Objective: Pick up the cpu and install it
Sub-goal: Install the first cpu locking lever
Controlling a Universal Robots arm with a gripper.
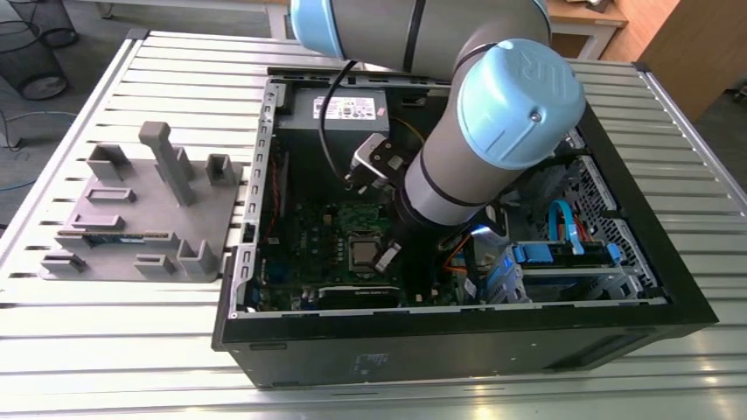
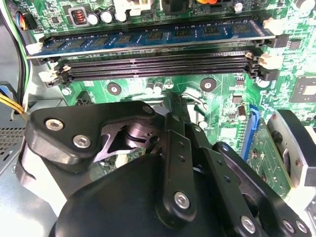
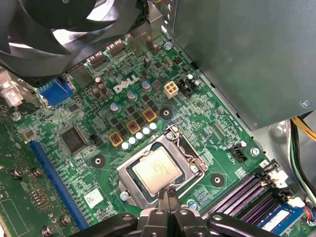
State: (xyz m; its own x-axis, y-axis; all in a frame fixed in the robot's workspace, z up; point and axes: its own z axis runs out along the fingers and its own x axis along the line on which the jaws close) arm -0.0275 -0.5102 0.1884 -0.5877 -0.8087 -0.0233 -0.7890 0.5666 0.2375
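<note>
Exterior view: reaches down into open black computer case [image 1: 467, 346]. First wrist view: holds claw [image 3: 168, 196] tips together, empty, just short of small flat silver square cpu [image 3: 157, 170], level in its socket, seemingly seated. Second wrist view: faces long blue memory stick [image 2: 148, 37].

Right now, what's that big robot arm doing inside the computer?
The robot arm reaches down into the open computer case. The cpu lies in its socket on the green motherboard. The fingers are pinched together right by the cpu's edge, holding nothing.
</note>
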